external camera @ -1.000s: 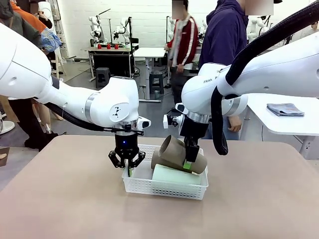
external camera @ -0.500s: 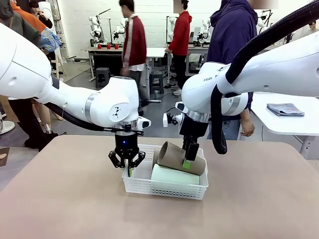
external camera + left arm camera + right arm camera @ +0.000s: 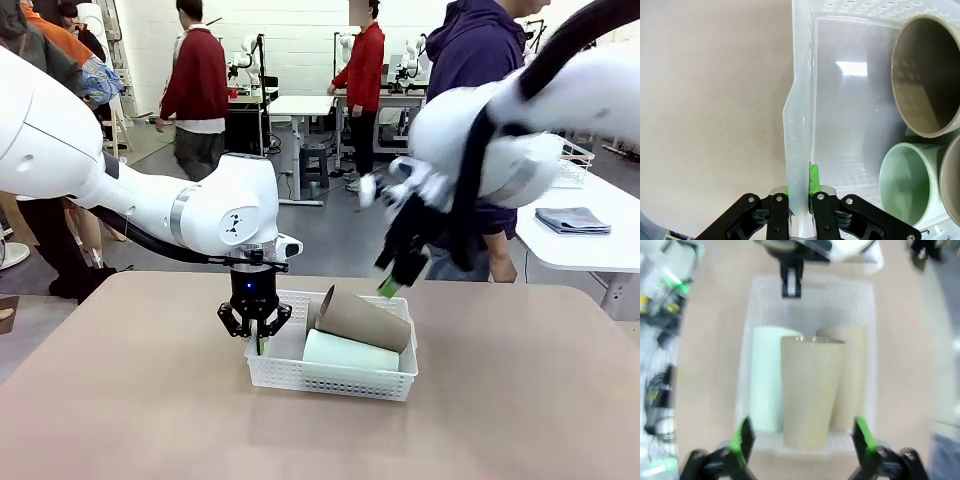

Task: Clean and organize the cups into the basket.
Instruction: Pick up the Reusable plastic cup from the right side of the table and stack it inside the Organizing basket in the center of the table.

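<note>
Two tan cups (image 3: 812, 390) and the mint cup (image 3: 345, 352) are lying in the basket (image 3: 300, 378) at mid-counter (image 3: 150, 400), while our left hand (image 3: 257, 340) is pinching its side wall and our right hand (image 3: 398, 278) is hovering beyond, wide and empty, so we are judging little left.

From the front camera you look across the table (image 3: 120, 400) from the robot's side, level with the arms, toward the person standing at the far edge. Your left wrist camera sits very close, looking straight down along its fingers at the basket (image 3: 799, 125) wall and the cups' open mouths. Your right wrist camera hangs higher and looks down, blurred, taking in the whole basket (image 3: 807, 290) lengthwise with the other arm's gripper at its far end. All three views share the basket (image 3: 330, 375) and the cups lying in it.
</note>
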Available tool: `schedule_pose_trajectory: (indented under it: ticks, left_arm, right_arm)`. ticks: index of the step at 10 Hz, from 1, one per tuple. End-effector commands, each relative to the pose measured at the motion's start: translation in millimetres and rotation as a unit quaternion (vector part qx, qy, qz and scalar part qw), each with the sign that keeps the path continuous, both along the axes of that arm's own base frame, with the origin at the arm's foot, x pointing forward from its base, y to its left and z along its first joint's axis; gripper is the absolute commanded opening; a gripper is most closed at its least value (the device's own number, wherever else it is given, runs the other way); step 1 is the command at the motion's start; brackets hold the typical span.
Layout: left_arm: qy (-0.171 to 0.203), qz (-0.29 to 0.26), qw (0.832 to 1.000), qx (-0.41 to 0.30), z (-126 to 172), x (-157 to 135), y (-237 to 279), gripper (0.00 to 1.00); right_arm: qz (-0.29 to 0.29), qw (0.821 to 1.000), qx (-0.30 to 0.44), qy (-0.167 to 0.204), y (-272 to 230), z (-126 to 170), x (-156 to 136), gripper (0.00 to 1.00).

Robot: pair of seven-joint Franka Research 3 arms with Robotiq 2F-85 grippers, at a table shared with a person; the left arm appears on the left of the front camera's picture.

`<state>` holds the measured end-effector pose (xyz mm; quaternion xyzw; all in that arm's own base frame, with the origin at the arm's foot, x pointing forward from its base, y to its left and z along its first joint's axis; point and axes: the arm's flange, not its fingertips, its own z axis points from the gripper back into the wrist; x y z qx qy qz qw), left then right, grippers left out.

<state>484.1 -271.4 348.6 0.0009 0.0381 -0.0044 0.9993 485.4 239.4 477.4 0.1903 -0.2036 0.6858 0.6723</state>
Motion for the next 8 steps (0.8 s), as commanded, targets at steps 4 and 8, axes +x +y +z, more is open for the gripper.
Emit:
schedule_pose_trajectory:
  ticks: [4, 8]
  left_arm:
    - [-0.003, 0.0, 1.0, -0.001, 2, 0, 1, 0.0]
    - [-0.003, 0.0, 1.0, -0.001, 2, 0, 1, 0.0]
  right_arm:
    - [0.027, 0.951, 0.306, -0.023, -241, -29, -56, 1.0]
    - [-0.04, 0.913, 0.404, -0.035, -331, -101, -53, 1.0]
